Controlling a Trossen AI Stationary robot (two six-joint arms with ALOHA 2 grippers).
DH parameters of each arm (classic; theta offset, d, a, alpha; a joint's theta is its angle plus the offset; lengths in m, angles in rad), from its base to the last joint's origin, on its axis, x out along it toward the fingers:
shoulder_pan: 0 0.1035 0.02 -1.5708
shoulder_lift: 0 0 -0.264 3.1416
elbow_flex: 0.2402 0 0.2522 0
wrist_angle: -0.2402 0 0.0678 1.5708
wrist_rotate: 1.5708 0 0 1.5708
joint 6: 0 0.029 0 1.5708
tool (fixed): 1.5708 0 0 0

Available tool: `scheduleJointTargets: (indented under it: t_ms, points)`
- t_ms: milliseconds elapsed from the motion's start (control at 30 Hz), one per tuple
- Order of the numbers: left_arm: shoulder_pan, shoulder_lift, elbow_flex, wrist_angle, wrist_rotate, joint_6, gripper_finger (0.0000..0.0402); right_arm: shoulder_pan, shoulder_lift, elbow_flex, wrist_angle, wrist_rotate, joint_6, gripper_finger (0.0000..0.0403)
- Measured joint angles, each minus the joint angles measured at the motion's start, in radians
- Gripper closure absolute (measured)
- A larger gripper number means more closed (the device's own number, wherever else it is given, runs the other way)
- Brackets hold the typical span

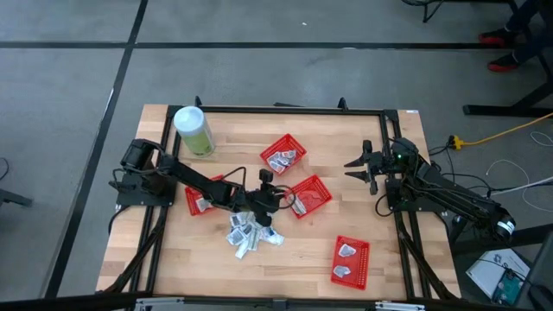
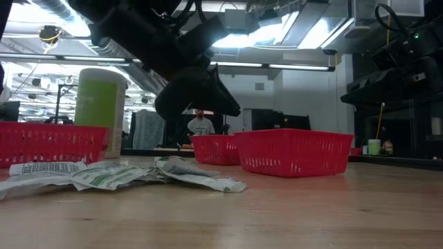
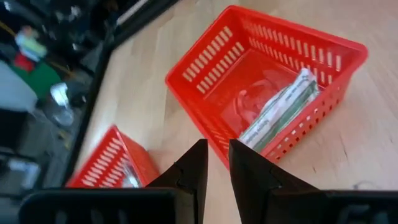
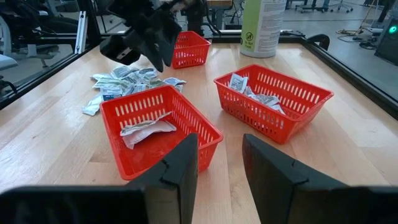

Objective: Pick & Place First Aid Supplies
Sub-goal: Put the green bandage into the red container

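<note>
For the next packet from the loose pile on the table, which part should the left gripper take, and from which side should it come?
Probably a raised, crumpled edge of an outer packet in the pile, approached from straight above. In the low view the packets lie flat and overlapping, so a level approach would likely push them. The left gripper hangs beside the pile, near the middle basket; its fingers stand slightly apart.

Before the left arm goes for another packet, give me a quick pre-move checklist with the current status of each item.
1. Left gripper empty: ok, nothing between its fingers in the wrist view.
2. Left gripper open enough to grasp: not ok, only a narrow gap.
3. Packets left in the loose pile: ok.
4. Centre basket reachable and upright: ok.
5. Right gripper out of the way: ok, open at the table's right side.
</note>
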Motion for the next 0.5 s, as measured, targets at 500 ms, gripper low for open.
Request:
scheduleJointTargets:
  t_ms: [500]
  points:
    - [0.096,-0.006,0.0,-0.132,0.312,-0.342,0.0346,0.0,0.0,0.0,0.0,0.0,0.0,0.0276]
